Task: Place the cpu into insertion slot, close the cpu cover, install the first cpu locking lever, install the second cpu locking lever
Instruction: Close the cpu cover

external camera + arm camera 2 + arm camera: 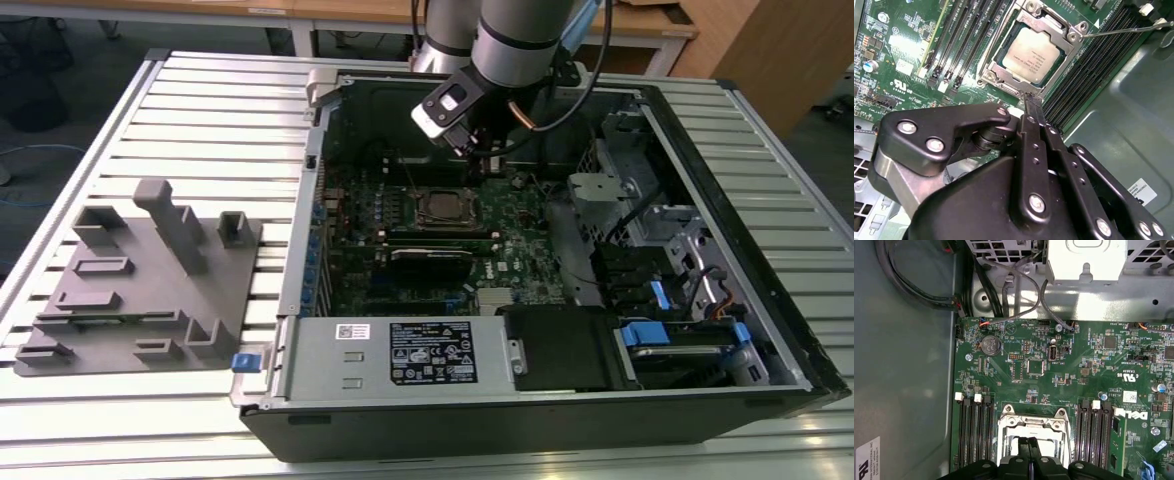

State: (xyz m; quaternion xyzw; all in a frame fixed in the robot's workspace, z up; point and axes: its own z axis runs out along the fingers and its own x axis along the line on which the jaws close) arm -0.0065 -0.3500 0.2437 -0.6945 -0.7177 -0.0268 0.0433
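The cpu [1033,54], a silver-grey square chip, lies in the insertion slot [441,207] on the green motherboard [521,215] inside the open computer case. The cpu cover [995,75], a silvery frame, lies flat around the chip's edges. A thin metal locking lever [1124,31] sticks out sideways from one socket corner. My gripper [1030,100] is shut with nothing between its black fingers [1024,452], its tip just over the socket's edge. In the exterior view the gripper [478,150] hangs just behind the socket.
Black memory slots [961,40] flank the socket on both sides. Cables [1004,295] and a metal drive cage [627,160] border the board. The power supply [400,350] sits at the case front. A grey parts fixture [140,280] rests on the table at the exterior view's left.
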